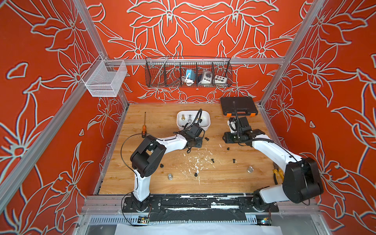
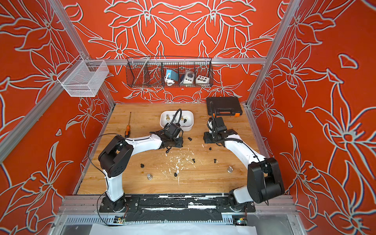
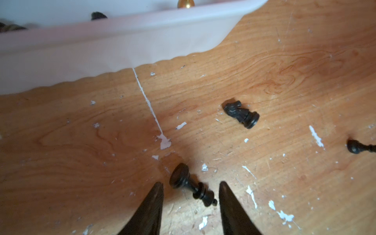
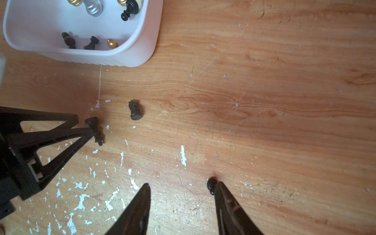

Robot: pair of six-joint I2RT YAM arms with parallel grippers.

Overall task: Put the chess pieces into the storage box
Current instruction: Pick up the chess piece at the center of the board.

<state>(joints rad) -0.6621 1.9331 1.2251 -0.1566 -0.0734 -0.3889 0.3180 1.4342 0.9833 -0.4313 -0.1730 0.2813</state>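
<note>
Your left gripper point(image 3: 191, 183) is down at the table point(image 3: 284, 61) with its jaws partly open and nothing clamped. A tall black piece point(image 3: 192, 189) lies on its side between the fingers, with a sliver of wood showing on either side of it. In the right wrist view one fingertip point(image 4: 86, 132) crosses that piece's stem and may be touching it; you can't settle that from here. In both top views the arm's own wrist housing hides those fingers completely.

Your right gripper point(image 4: 182, 184) is about half open and holds nothing. A small black pawn point(image 4: 211, 185) lies on the table well below one raised finger and is partly hidden behind it.

The storage box point(image 4: 142, 48) sits toward the back of the table, just beyond the left gripper. You can read only part of its contents. A gold piece point(image 4: 113, 43) and a black pair point(image 4: 68, 39) lie near the close wall, and a silver piece point(image 4: 93, 8) is cut off by the frame edge.

A black knight point(image 3: 241, 115) lies on its side between the two grippers, clear of the box. In the left wrist view another dark piece point(image 3: 359, 147) is cut off by the frame edge. Nearer the robot's base, several tiny black pieces point(image 1: 196, 174) and two silver ones point(image 1: 170, 176) are scattered, too small to identify. The pliers point(image 1: 277, 174) are mostly hidden behind the right arm.
</note>
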